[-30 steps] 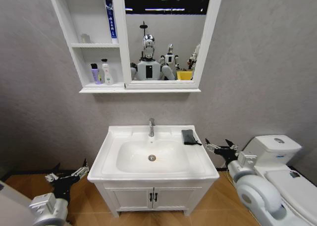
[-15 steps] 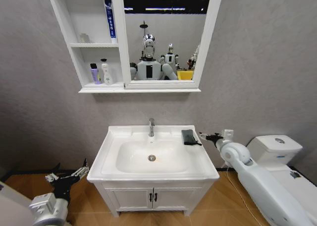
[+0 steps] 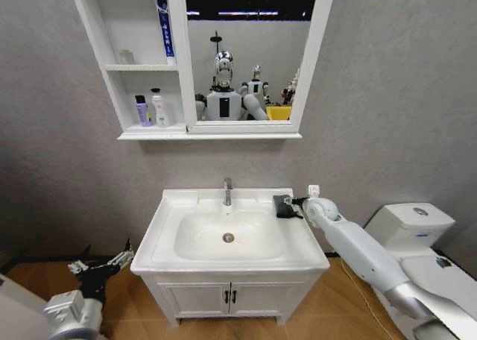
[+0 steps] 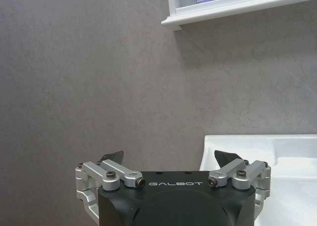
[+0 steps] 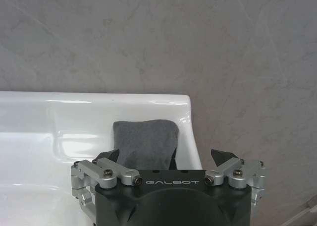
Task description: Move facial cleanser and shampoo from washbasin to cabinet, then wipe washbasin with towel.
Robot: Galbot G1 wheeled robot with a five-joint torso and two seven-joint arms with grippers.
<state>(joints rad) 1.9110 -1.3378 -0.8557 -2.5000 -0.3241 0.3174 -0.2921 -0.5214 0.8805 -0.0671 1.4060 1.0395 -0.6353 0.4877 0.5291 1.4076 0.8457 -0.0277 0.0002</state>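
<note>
The dark grey towel [image 3: 282, 206] lies folded on the back right corner of the white washbasin [image 3: 168, 228]. My right gripper [image 3: 294, 203] hangs open just at the towel's right edge. In the right wrist view the towel [image 5: 145, 142] sits between and just beyond the gripper [image 5: 167, 157], on the washbasin rim [image 5: 99, 107]. A purple bottle [image 3: 141, 110] and a white bottle [image 3: 159, 108] stand on the cabinet's [image 3: 179, 71] lower shelf, and I cannot tell which is facial cleanser or shampoo. My left gripper [image 3: 100, 265] waits open, low beside the basin's left side.
A chrome tap [image 3: 228, 191] stands at the basin's back. A white toilet [image 3: 417, 235] sits right of my right arm. A blue tube [image 3: 165, 27] leans on the upper shelf. Below the basin is a two-door cupboard [image 3: 231, 297]. The grey wall is close behind.
My right arm has reached from beside the toilet leftward over the basin's right edge to the towel. The left arm and the towel have not moved.
</note>
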